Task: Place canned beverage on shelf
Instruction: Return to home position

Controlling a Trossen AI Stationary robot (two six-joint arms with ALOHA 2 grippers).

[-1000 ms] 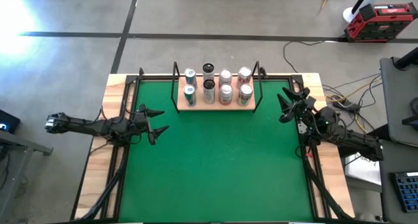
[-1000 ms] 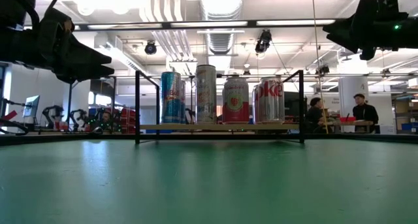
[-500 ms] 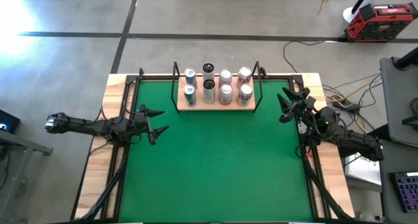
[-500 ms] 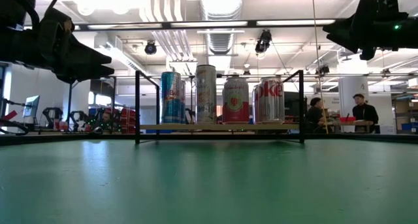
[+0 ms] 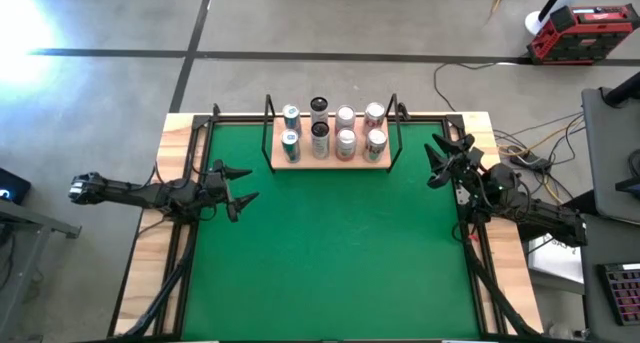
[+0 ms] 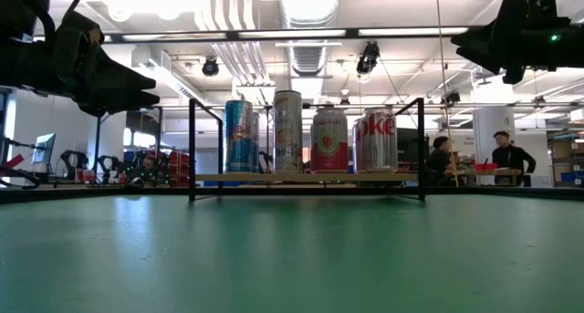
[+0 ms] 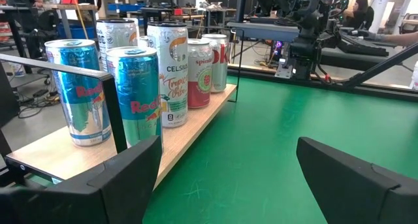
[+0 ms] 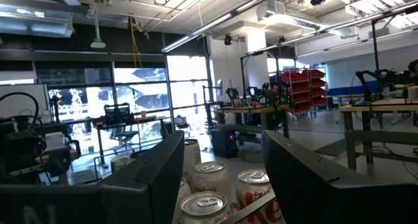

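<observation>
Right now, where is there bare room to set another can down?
The green mat is bare from the shelf front to the near edge, between the left arm and right arm. The shelf is crowded: eight cans fill it.

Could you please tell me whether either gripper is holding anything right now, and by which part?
Nothing is held: the left gripper and right gripper are both open and empty.

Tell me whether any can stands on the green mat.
No: all eight cans stand on the shelf; the left gripper and right gripper hover open, empty, at the mat's edges.
</observation>
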